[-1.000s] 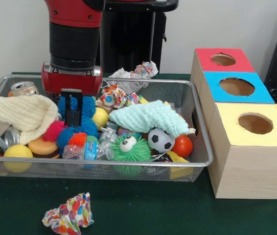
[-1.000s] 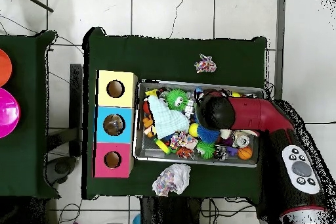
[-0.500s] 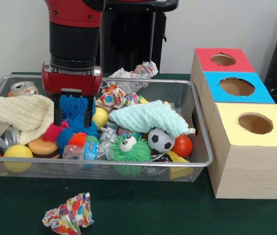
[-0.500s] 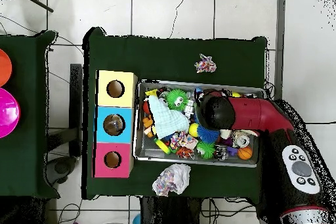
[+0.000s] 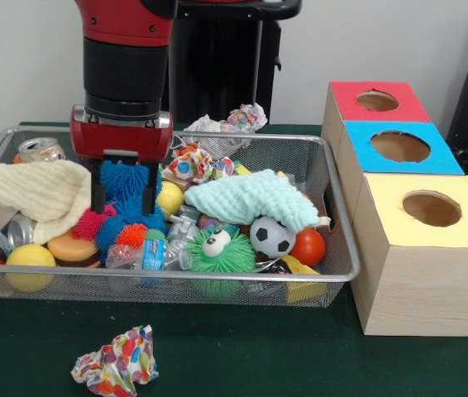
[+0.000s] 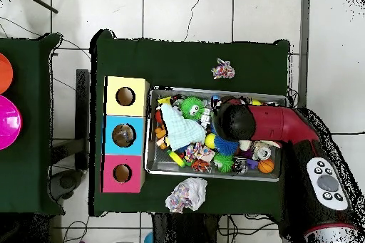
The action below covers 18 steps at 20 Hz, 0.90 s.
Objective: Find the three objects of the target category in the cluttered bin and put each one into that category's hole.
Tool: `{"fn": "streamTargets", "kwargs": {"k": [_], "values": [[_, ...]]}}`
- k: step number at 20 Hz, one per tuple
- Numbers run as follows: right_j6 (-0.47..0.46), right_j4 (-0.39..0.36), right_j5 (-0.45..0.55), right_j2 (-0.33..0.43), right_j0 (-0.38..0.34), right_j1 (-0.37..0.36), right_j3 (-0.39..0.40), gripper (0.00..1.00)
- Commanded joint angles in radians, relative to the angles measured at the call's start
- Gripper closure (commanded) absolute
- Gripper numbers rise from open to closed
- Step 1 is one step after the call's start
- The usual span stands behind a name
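A: Starting at the left of the front view, what lay in the wire bin (image 5: 343,248)?

B: A cream knitted cloth (image 5: 35,188) was draped over the left end, a drink can (image 5: 40,150) behind it, a yellow ball (image 5: 29,258) and an orange disc (image 5: 72,246) in front of it against the near wall.

A: And the gripper (image 5: 123,198)?

B: It hovered above the things in the bin, just right of the cloth. Its two dark fingers (image 5: 97,187) were spread wide above a blue spiky ball (image 5: 126,179). A pink spiky ball (image 5: 92,220) and a small orange spiky ball (image 5: 131,235) lay just below.

A: Further right?

B: A green fuzzy toy with an eye (image 5: 219,249), a mint cloth (image 5: 246,197), a small soccer ball (image 5: 271,236) and a red ball (image 5: 308,246). On the green tabletop in front of the bin lay a crumpled patterned paper (image 5: 117,362).

A: And beside the bin?

B: A wooden box (image 5: 420,281) at its right end, with three round holes: the yellow hole (image 5: 432,208) nearest, the blue hole (image 5: 400,146) in the middle, the red hole (image 5: 377,101) farthest.

A: From overhead?

B: The red arm (image 6: 281,125) reached over the bin and hid the gripper.
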Motion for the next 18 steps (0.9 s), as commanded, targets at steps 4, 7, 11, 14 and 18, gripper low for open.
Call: {"fn": "streamTargets", "kwargs": {"k": [4, 7, 11, 14, 18], "values": [[-0.131, -0.017, 0.117, 0.1, -0.025, 0.046, -0.014, 0.0], [-0.201, -0.03, 0.143, 0.133, -0.039, 0.053, -0.028, 0.0], [-0.31, -0.064, 0.177, 0.187, -0.056, 0.082, -0.06, 0.0], [-0.37, -0.103, 0.185, 0.221, -0.066, 0.099, -0.077, 0.0], [-0.407, -0.135, 0.202, 0.26, -0.083, 0.11, -0.087, 0.0]]}}
